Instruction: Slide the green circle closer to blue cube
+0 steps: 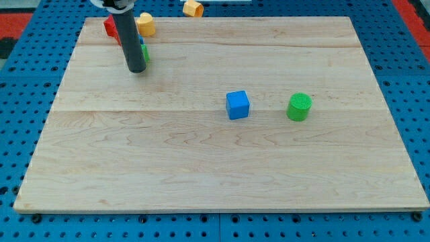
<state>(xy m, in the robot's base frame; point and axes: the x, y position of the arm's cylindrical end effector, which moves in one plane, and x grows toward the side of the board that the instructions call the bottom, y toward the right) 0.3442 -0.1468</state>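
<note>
The green circle (299, 107), a short green cylinder, stands on the wooden board right of centre. The blue cube (237, 105) sits a short gap to its left, apart from it. My tip (137, 68) rests on the board near the view's top left, far to the left of both. The rod hides most of a green block (145, 54) and a blue block just behind it; their shapes cannot be made out.
A red block (110, 27) and a yellow block (146, 24) lie at the board's top left corner near the rod. Another yellow block (193, 8) lies off the board at the view's top. The wooden board (222, 175) rests on a blue pegboard.
</note>
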